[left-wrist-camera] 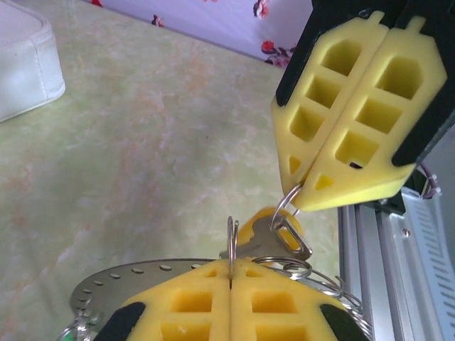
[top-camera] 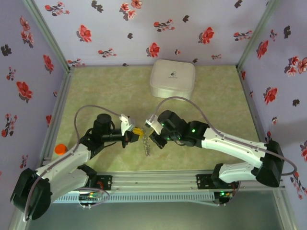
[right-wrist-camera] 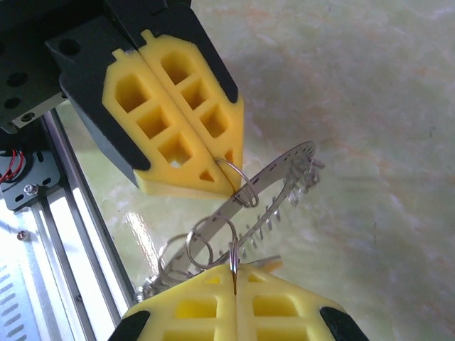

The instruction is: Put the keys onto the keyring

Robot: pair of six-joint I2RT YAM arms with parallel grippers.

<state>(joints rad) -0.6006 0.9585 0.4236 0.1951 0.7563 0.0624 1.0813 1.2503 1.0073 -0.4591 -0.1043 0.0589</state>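
Mid-tabletop (top-camera: pixel 105 91), between the arms: keyring (right-wrist-camera: pixel 288 165), a toothed strip slung from both grippers. Left gripper (left-wrist-camera: pixel 231 273) pressed together on a thin ring (left-wrist-camera: pixel 232 238), apparently hooked through the strip. Right gripper (right-wrist-camera: pixel 234 284) pinching a second ring (left-wrist-camera: pixel 286 204), seemingly linked to the yellow-orange key (left-wrist-camera: pixel 261 229). Judged mid-threading: second ring not yet seen joined to the keyring. Green key presumably still to add. Task well short of done.
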